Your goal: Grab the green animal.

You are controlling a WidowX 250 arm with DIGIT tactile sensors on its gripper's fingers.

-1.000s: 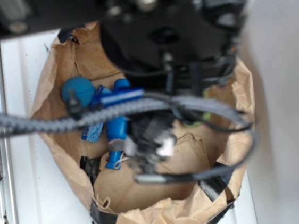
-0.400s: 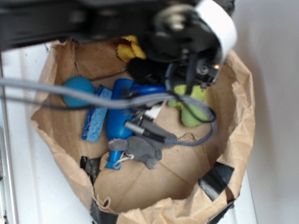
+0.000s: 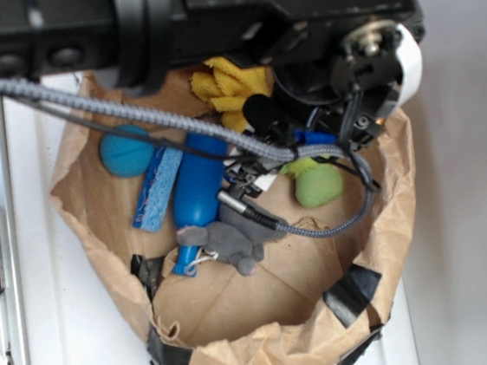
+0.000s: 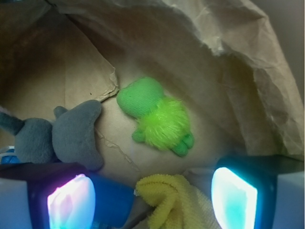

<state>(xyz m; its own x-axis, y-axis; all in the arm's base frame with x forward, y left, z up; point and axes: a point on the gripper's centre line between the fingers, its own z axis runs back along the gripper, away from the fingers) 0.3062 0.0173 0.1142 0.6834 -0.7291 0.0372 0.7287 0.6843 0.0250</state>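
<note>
My tool [image 4: 152, 200] hangs wide open with nothing in it; in the wrist view its two glowing pads [image 4: 69, 202] sit at the bottom corners with a broad gap between them. Closest in, between the pads, a bunched yellow towel cloth [image 4: 169, 200] lies low in the frame. Just beyond it is the green animal [image 4: 157, 117], lying alone on the floor of the paper bag [image 4: 200, 57], its smooth rounded end pointing up-left and its shaggy body and stubby nubs toward me. To its left, close but not touching, is the grey plush animal [image 4: 66, 138].

The green animal looks light and soft, so it should squash under pressure; the smooth rounded end might slip out. I would close across the shaggy middle, where the pile gives purchase. Beyond it the crumpled bag wall rises close behind, leaving little room on that side.
</note>
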